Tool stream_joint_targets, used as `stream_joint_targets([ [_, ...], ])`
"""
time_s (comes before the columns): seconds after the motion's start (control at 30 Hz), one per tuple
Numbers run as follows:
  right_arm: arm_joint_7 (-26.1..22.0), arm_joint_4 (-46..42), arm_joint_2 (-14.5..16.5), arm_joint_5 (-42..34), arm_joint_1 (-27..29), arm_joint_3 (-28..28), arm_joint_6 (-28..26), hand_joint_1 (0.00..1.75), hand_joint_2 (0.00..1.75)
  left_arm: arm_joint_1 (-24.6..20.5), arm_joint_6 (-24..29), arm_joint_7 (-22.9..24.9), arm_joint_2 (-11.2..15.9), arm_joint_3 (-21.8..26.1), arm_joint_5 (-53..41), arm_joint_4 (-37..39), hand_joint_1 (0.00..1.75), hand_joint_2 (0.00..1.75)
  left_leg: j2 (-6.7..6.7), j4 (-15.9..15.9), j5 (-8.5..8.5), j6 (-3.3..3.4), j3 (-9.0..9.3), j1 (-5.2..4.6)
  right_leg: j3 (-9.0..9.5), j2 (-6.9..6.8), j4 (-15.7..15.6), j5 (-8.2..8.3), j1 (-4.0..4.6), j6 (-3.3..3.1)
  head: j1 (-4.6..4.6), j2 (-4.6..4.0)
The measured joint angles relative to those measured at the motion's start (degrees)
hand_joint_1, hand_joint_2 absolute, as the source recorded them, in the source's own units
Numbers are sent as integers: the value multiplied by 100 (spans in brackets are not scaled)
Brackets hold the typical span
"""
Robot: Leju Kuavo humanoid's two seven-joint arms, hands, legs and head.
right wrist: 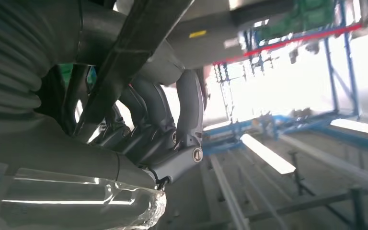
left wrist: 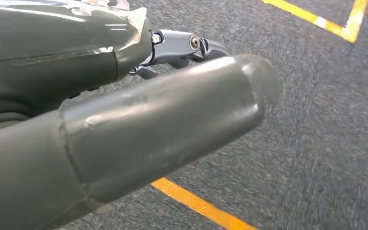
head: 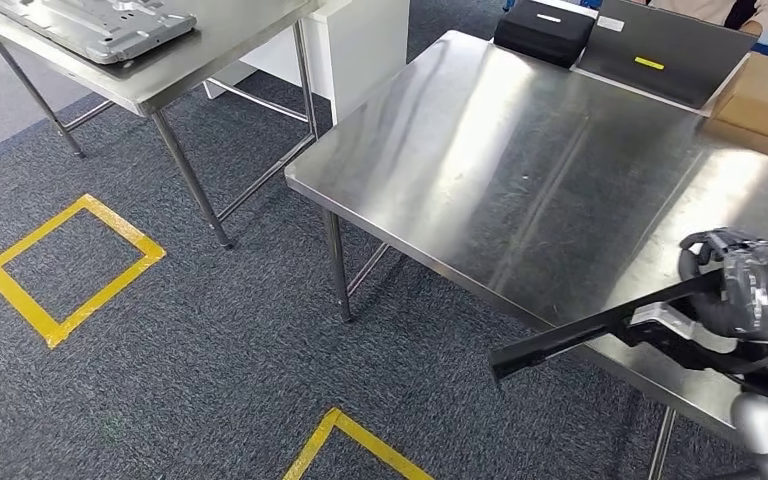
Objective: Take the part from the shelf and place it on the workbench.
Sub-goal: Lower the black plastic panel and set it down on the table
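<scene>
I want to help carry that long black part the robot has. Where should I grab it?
Grab the free end of the long black part, coming from the floor side. The right hand grips the other end, and this end sticks out past the edge of the steel workbench, with nothing around it.

Workbench (head: 520,170): right of centre, ahead of the robot.
Far edge of workbench: case (head: 545,30) on the left, laptop (head: 660,50) in the middle, box (head: 765,95) on the right.
Second table (head: 175,70): left, behind, bearing a metal plate (head: 95,25).
Part (head: 600,330): in right hand (head: 755,290), over the workbench's near edge.
Floor (head: 210,350): taped squares, left of the workbench.
</scene>
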Motion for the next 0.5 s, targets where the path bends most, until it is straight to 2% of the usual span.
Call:
stream_joint_targets([
  [0.07,-38,39,-141,-150,52,-132,-17,152,175,9,-7,1,-19,-16,0,0,0,0,74,1,3,3,-18,4,-312,-96,697,-287,-36,38,10,0],
  [0.1,-53,56,-203,-190,106,-193,-21,152,175,11,-13,1,-27,-26,0,1,0,0,105,3,3,0,-24,10,-374,-110,862,-331,-63,84,10,0],
  [0.13,-67,69,-262,-218,169,-256,-26,152,175,10,-23,1,-33,-43,0,3,0,0,133,8,1,-8,-28,19,-311,-122,781,-277,-92,152,10,0],
  [0.23,-96,83,-397,-250,320,-422,-42,152,175,1,-60,0,-41,-98,0,10,0,0,190,46,-25,-61,-28,50,293,-199,-274,109,-177,353,12,0],
  [0.27,-98,84,-418,-253,347,-462,-50,152,175,-3,-66,0,-38,-105,0,11,0,0,202,62,-37,-87,-32,46,435,-233,-537,176,-185,373,15,0],
  [0.33,-98,83,-447,-263,428,-546,-85,152,175,-14,-75,0,-27,-120,0,18,0,0,222,95,-67,-136,-44,12,548,-234,-747,233,-176,297,9,0],
  [0.37,-98,82,-460,-269,483,-592,-104,152,175,-20,-80,1,-22,-133,1,22,0,0,230,106,-73,-127,-51,-4,567,-222,-786,245,-170,249,3,0],
  [0.4,-97,78,-472,-273,543,-636,-118,152,175,-25,-88,1,-19,-148,1,25,0,0,234,111,-75,-98,-53,-14,579,-198,-800,265,-169,211,-4,0],
  [0.47,-96,72,-483,-275,624,-705,-125,152,175,-33,-104,1,-17,-175,1,27,0,0,234,101,-61,-25,-50,-10,581,-188,-801,268,-160,204,-8,0],
  [0.5,-96,69,-488,-275,648,-734,-126,152,175,-37,-113,1,-16,-185,1,27,0,0,234,95,-59,-18,-46,-5,581,-186,-801,268,-150,202,-6,0],
])
